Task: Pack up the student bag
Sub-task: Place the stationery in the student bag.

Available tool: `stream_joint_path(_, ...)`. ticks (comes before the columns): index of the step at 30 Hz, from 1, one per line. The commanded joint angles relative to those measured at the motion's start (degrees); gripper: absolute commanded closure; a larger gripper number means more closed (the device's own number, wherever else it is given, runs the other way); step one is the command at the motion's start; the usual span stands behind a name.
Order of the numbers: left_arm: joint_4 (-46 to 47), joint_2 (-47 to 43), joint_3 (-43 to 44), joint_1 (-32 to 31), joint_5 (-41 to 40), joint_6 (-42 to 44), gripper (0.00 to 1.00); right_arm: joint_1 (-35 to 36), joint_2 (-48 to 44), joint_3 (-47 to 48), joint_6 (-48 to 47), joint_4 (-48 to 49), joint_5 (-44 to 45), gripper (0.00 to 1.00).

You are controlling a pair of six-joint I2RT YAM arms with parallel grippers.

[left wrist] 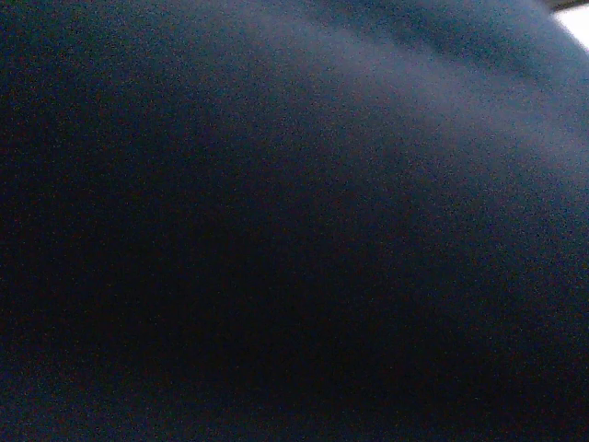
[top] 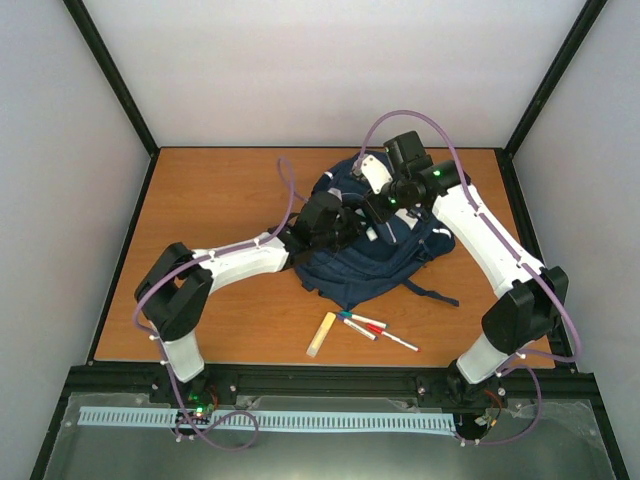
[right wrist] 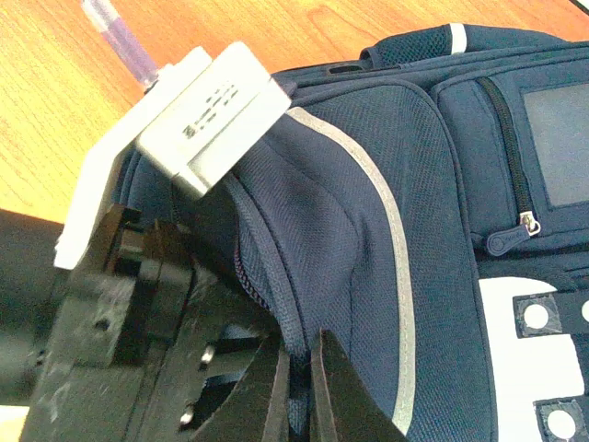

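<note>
The navy-blue student bag (top: 372,258) lies in the middle of the table, its white patch (right wrist: 525,368) showing in the right wrist view. My right gripper (right wrist: 302,343) is shut on a fold of the bag's fabric beside the zipper at the edge of the opening and holds it up; it shows from above (top: 386,207). My left gripper (top: 343,226) is pushed into the bag at that opening, its fingers hidden. The left wrist view shows only dark blue fabric (left wrist: 368,92). The left wrist's white camera mount (right wrist: 189,120) is close beside my right fingers.
On the table in front of the bag lie a yellow highlighter (top: 321,334) and several pens, among them a red-capped one (top: 364,322) and a white one (top: 399,342). A dark strap (top: 432,293) trails from the bag's right side. Walls enclose the table.
</note>
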Motion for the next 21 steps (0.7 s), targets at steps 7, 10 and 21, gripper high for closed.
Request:
stream_joint_path(7,6.5,5.5,3.0,1.6,-6.4,-11.6,0.99,0.2,-4.9,-0.1,1.4,5.6,-4.3,0.97)
stream_joint_path(10,4.0,7.3,5.4,2.1,-6.8,-11.8,0.99,0.1,-4.9,-0.2,1.4,5.8,-4.2,0.97)
stream_joint_path(21,0.0,3.0,4.3,2.2,-2.7,-4.4,0.53,-5.3,-8.2,-7.8,5.4,18.9,-9.4,0.97)
